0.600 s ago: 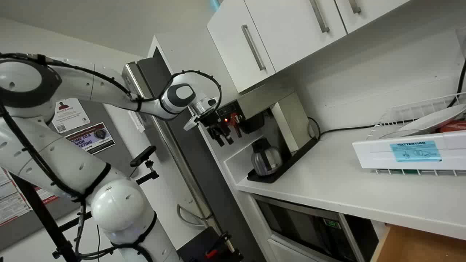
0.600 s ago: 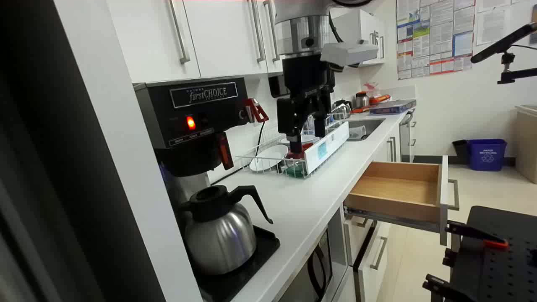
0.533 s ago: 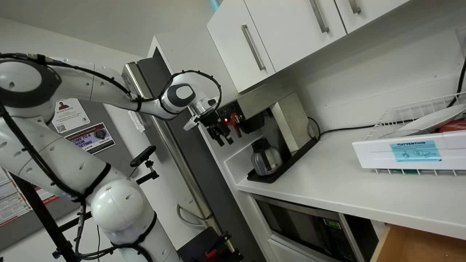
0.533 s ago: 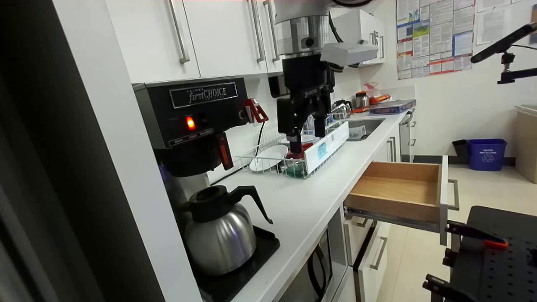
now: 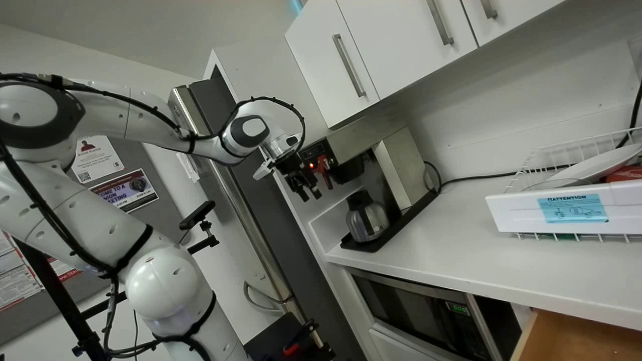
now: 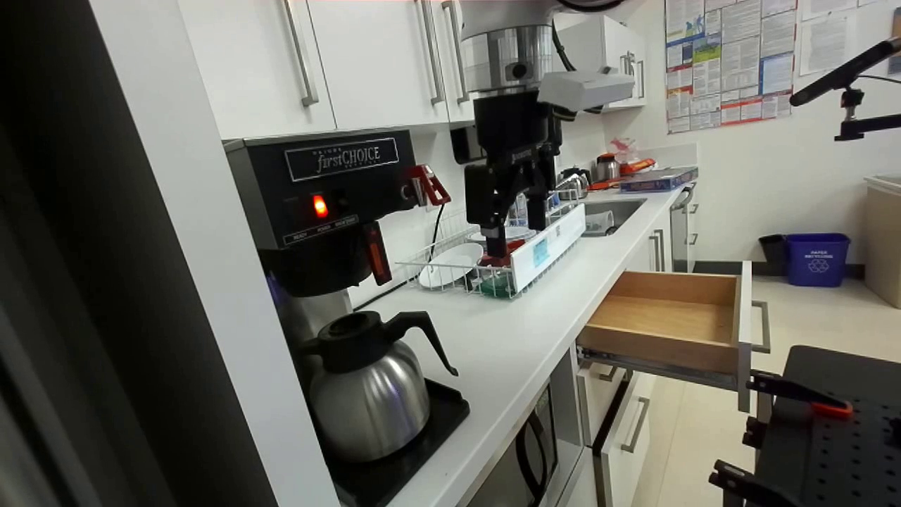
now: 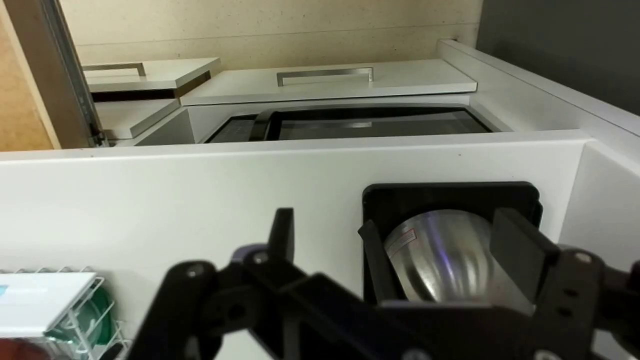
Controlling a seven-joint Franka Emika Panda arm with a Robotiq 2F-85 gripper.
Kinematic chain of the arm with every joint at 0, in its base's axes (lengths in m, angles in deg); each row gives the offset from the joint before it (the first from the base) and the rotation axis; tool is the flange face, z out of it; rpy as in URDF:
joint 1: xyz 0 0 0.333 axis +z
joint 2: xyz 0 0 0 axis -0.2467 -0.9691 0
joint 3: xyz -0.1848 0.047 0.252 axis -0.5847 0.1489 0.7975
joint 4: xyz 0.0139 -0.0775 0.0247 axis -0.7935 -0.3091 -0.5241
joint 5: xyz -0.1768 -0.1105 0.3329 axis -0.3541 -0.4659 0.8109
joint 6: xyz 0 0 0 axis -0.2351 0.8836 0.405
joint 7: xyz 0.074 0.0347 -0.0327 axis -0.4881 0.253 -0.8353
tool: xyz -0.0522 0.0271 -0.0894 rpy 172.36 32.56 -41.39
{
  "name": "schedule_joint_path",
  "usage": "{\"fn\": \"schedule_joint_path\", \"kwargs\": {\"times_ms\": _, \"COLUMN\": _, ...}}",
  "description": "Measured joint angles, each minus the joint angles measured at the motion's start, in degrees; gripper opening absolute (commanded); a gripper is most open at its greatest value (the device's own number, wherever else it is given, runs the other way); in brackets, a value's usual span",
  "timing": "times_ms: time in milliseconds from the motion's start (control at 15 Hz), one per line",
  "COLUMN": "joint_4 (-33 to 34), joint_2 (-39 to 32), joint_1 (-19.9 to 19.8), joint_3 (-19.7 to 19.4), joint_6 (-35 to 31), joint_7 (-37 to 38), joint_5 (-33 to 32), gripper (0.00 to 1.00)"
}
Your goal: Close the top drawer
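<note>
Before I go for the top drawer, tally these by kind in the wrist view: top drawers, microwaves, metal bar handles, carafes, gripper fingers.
Top drawer: 1, pulled open
Microwave: 1
Metal bar handles: 2, leaving out what looks like a reflection in the microwave's glass
Carafe: 1
Gripper fingers: 2
Total: 7

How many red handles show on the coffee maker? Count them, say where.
2, in an exterior view: on the coffee maker, an upper red handle at the front's right edge and a lower red handle beneath the front. Others may hide behind.
</note>
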Motion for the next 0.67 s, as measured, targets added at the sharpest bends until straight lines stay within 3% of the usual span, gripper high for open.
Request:
{"fn": "schedule_joint_path", "kwargs": {"times_ms": 333, "joint_4": 0.00, "joint_2": 0.00, "joint_1": -0.13, "joint_3": -1.05, "joint_6": 0.00, "joint_7": 0.03, "joint_5": -0.47, "gripper": 1.00}}
{"fn": "schedule_joint_path", "kwargs": {"times_ms": 667, "joint_4": -0.07, "joint_2": 0.00, "joint_1": -4.19, "joint_3": -7.56, "joint_6": 0.00, "joint_7": 0.07, "joint_5": -1.37, "gripper": 1.00}}
